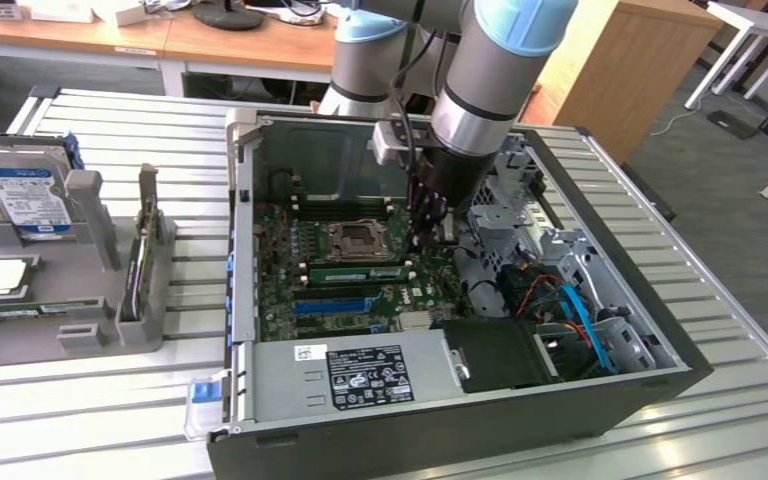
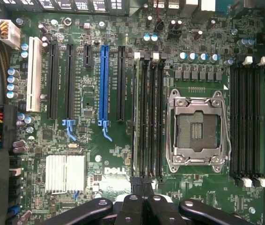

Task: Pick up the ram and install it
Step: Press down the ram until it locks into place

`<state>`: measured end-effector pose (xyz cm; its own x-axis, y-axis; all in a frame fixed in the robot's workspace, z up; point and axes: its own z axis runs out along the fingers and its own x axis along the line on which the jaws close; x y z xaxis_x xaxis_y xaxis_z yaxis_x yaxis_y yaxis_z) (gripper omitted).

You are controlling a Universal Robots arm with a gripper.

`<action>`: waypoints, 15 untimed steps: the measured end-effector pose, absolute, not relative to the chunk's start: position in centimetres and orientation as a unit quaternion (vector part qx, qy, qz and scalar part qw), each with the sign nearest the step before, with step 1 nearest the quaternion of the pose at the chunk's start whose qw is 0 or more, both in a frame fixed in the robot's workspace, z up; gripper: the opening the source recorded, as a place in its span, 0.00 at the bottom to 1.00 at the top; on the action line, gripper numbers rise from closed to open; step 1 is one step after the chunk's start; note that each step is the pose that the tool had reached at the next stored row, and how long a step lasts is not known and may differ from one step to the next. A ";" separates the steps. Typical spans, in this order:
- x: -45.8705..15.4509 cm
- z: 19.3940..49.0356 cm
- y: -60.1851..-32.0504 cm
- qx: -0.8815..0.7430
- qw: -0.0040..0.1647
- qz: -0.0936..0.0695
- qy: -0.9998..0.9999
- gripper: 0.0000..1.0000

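Observation:
The ram [image 1: 353, 272] is a long green stick lying along the motherboard [image 1: 284, 290], in the memory slots beside the CPU socket [image 1: 356, 238]. In the wrist view the ram [image 2: 135, 112] shows edge-on, standing in the slot farthest from the CPU socket [image 2: 197, 129]. My gripper [image 1: 422, 243] hangs inside the open computer case, just above that stick's end on the exterior view's right. In the wrist view the gripper [image 2: 141, 182] has its black fingertips pressed together over the stick's end. Nothing shows between them, and I cannot tell whether they touch the ram.
A long blue slot [image 2: 105, 84] and black slots lie beside the memory slots. The case walls [image 1: 243, 220], a drive cage and cables [image 1: 558, 300] hem the arm in. The power supply [image 1: 384, 375] fills the near end. A grey holder [image 1: 91, 260] with a blue-labelled hard drive [image 1: 27, 198] stands outside.

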<state>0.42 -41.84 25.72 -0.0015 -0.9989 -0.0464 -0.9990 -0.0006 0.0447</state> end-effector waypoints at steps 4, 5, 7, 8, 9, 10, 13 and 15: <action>0.4 25.4 -41.8 -0.707 0.001 0.032 0.707 0.11; 0.4 25.3 -41.8 -0.707 0.001 0.032 0.707 0.11; 0.4 25.2 -41.8 -0.707 0.001 0.032 0.707 0.11; 0.4 25.2 -41.8 -0.707 0.000 0.032 0.707 0.11; 0.4 25.2 -41.8 -0.707 0.000 0.032 0.707 0.11; 0.4 25.2 -41.8 -0.707 0.000 0.032 0.707 0.11; 0.6 25.2 -41.8 -0.707 0.001 0.032 0.707 0.11; 0.8 25.2 -41.8 -0.707 0.001 0.032 0.707 0.11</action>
<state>0.79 -41.84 25.17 -0.0015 -0.9989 -0.0464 -0.9990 -0.0006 0.0449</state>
